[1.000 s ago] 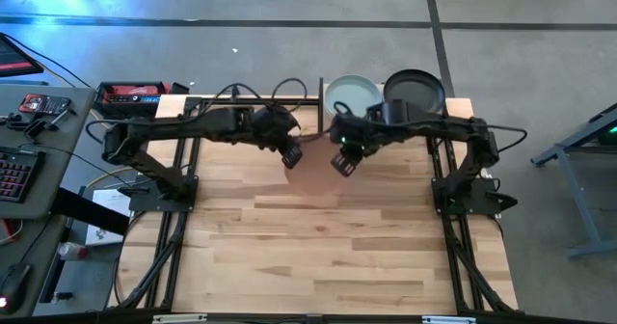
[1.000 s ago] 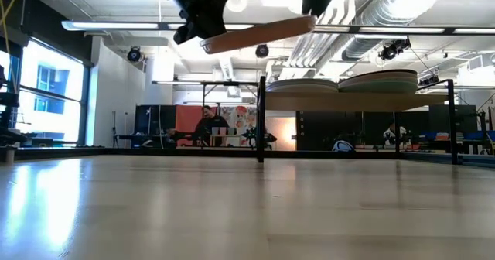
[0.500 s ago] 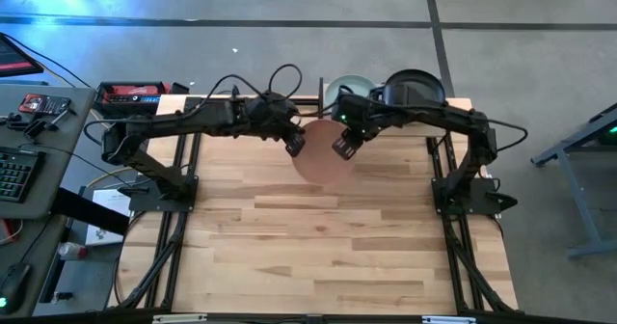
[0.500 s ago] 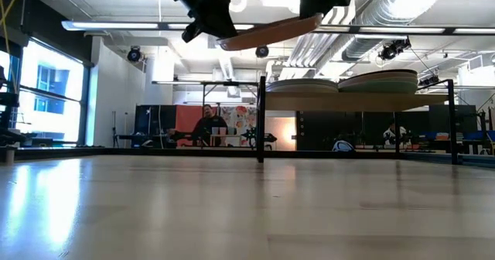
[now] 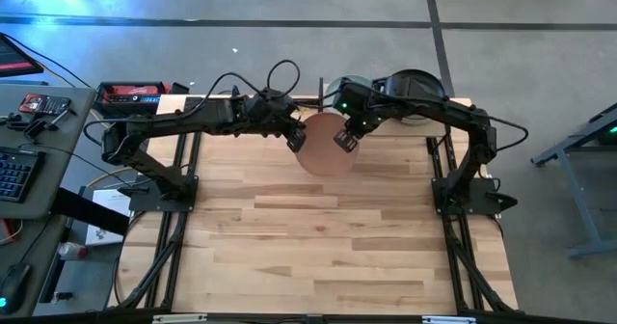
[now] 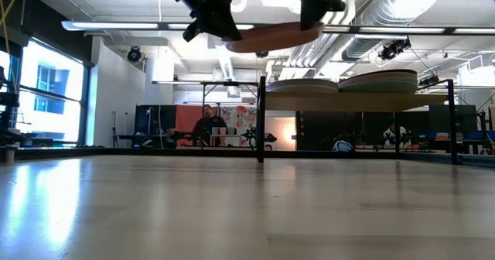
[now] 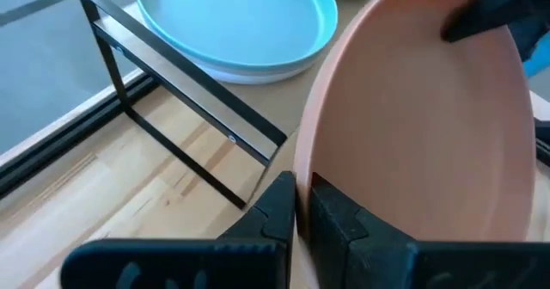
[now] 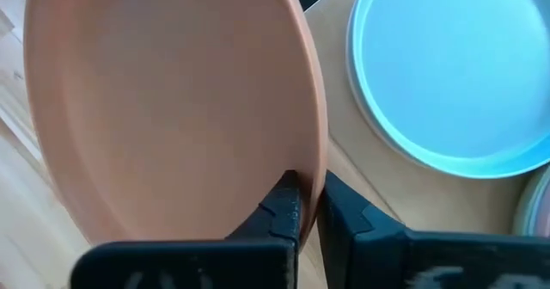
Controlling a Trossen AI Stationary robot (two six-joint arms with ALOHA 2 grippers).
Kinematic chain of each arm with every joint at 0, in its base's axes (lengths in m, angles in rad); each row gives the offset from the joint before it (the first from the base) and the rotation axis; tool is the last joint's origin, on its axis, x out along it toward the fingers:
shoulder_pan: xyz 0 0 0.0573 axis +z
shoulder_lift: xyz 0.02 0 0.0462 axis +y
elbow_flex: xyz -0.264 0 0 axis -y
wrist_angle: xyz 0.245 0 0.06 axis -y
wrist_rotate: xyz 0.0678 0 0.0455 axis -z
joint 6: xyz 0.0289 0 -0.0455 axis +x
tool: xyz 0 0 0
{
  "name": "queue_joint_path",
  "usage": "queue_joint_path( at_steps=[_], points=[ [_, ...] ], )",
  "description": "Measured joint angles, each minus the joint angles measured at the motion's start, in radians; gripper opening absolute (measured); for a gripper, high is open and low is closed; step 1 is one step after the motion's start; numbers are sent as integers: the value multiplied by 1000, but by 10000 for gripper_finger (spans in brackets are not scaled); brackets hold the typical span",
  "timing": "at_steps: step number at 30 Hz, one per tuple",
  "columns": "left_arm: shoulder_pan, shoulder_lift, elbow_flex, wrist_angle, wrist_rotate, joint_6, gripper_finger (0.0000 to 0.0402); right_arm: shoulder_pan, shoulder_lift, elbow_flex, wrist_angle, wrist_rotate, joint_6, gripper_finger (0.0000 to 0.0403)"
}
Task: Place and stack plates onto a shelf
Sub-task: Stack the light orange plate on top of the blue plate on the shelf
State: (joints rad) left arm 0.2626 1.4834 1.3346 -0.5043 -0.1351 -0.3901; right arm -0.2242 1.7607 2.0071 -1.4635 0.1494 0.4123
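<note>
A terracotta plate (image 5: 323, 150) hangs in the air above the far middle of the table, roughly level in the low view (image 6: 272, 35). My left gripper (image 5: 297, 139) is shut on its left rim and my right gripper (image 5: 345, 138) on its right rim. Behind it stands the shelf (image 6: 356, 103) on thin black uprights. On its board rest two stacks of plates, a teal-topped one (image 7: 232, 18) nearer the held plate and a black-topped one (image 5: 416, 85) to its right. My left gripper pinches the plate's left rim (image 7: 301, 164) between its two fingers, one above the rim and one below. It comes from the table's left, slanting down. The plate is lifted clear. My right gripper pinches the plate's right rim (image 8: 320, 156) between its two fingers, one inside the plate's hollow and one on its underside. The fingers point steeply down. Its fingertip (image 7: 477, 18) shows on the rim opposite my left gripper's hold.
The shelf's black frame (image 7: 172, 100) stands close behind the held plate, at the table's far edge. The plank tabletop (image 5: 328, 247) stretches toward the near edge. People sit in the room beyond the table (image 6: 207, 124).
My right gripper has moved toward the table's far edge and reached the plate's right rim, taking hold of it. The plate, earlier tilted with its right side high, has moved toward the shelf with my left gripper and now hangs about level.
</note>
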Motion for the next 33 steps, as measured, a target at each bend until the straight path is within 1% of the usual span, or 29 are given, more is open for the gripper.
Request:
queue_joint_path(
  at_steps=[5, 10, 17, 20, 23, 28, 33],
  points=[
    [0, 0, 0, 5, -10, 3, 14, -18, 0, 0, 6, 3, -28, 3],
    [0, 0, 0, 10, -8, 68, 25, -34, 0, 0, 8, 24, -51, 2],
    [-1, 0, 0, 10, -1, 72, 76, -52, 0, 0, 5, 40, -83, 0],
    [0, 0, 0, 20, -3, 31, 98, -64, 0, 0, 4, 41, -105, 0],
    [2, -5, 0, 19, -5, 11, 109, -80, 0, 0, 4, 40, -129, 0],
    [9, -26, 1, 4, -5, 10, 113, -137, 0, 0, 6, 28, -192, 0],
    [13, -59, 1, 1, -2, 13, 113, -233, 0, 0, 28, -33, -263, 0]
  ],
)
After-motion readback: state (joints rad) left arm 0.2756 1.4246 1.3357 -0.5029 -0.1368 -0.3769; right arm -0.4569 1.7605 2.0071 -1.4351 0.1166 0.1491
